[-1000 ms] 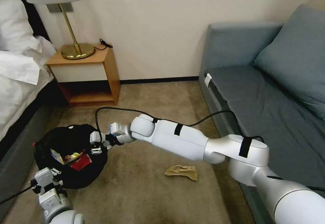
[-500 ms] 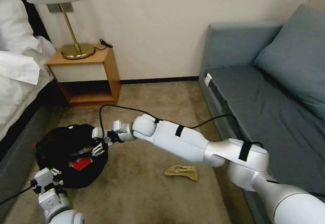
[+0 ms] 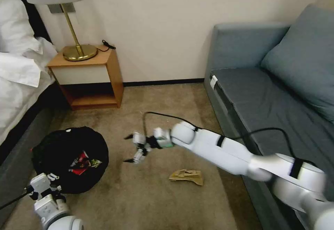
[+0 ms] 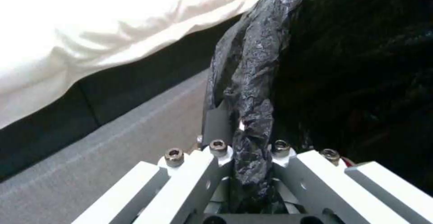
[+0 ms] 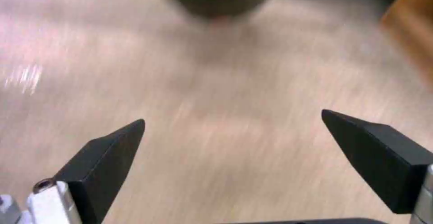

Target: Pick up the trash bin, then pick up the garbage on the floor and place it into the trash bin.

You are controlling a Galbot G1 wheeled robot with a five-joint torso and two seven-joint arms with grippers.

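In the head view the bin (image 3: 69, 158), lined with a black bag, sits at lower left of the frame on the carpet (image 3: 146, 195), between the bed (image 3: 14, 84) and the frame's middle. Inside it lies a red wrapper (image 3: 81, 162). The left gripper (image 3: 43, 188) is at the bottom left corner, at the bin's near rim; in the left wrist view its fingers (image 4: 216, 129) are clamped on a fold of the black bag (image 4: 252, 115) at the rim. The right gripper (image 3: 134, 148) hangs over bare carpet just left of centre, apart from the bin, its jaws spread wide and holding nothing, as the right wrist view's two dark fingertips (image 5: 108, 149) confirm. A crumpled tan paper (image 3: 187, 176) lies on the carpet below centre, under the right arm. A nightstand (image 3: 88, 79) with a lamp (image 3: 66, 18) stands at upper left; a sofa (image 3: 278, 84) runs along the right.
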